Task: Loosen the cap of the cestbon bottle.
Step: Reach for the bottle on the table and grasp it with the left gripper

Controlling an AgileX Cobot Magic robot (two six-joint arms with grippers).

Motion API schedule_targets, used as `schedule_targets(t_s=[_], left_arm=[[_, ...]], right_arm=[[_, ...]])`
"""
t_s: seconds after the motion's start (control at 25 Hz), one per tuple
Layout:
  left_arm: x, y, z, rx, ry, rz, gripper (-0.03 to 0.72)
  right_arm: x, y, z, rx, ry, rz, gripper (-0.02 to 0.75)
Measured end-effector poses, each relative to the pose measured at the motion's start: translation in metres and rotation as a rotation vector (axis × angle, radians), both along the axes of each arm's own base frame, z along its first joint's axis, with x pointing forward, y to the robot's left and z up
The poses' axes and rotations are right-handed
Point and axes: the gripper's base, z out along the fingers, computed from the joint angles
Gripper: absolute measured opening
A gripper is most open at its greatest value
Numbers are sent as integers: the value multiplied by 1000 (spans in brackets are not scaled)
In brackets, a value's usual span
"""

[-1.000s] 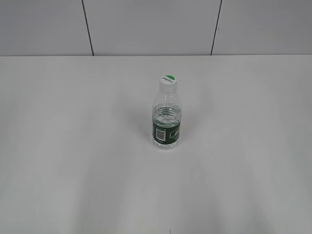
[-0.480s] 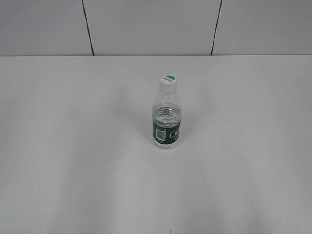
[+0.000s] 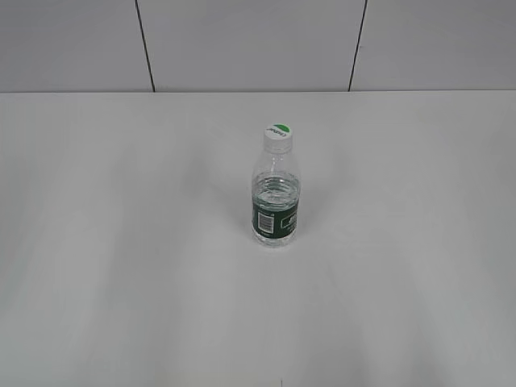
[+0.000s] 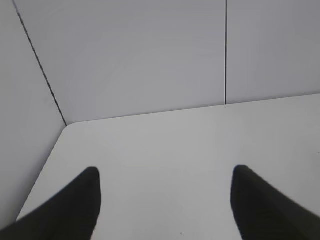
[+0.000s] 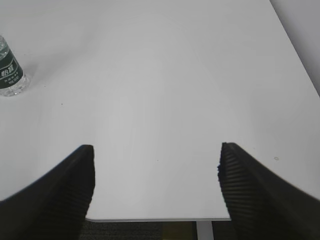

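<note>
Cap (image 3: 278,133) (green leaf mark) tops barcode-labelled cestbon bottle (image 3: 276,201).

- You had a plain white worktop (image 3: 121,282) filling most of the exterior view, evenly lit with only soft shadows.
- Behind it you saw a pale grey panelled wall (image 3: 242,44), split by thin dark vertical seams (image 3: 145,44).
- Your left wrist view showed the worktop's sharp corner (image 4: 70,125) meeting that wall.

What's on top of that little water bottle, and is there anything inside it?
A white cap with a green mark sits on the bottle. Clear water shows inside, partway up; the dark green label hides the part behind it.
</note>
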Motion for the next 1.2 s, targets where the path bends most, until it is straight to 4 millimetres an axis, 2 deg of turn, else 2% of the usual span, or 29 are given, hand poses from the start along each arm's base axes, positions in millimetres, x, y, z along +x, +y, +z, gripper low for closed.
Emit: schedule_targets(t_s=[0.64,1.2], left_arm=[[31,-16,-15,-5,-53,-108,480],[43,-17,-21,-9,-88,-115,464]], right_arm=[[0,0,0,1,0,1,588],[0,0,0,1,0,1,588]])
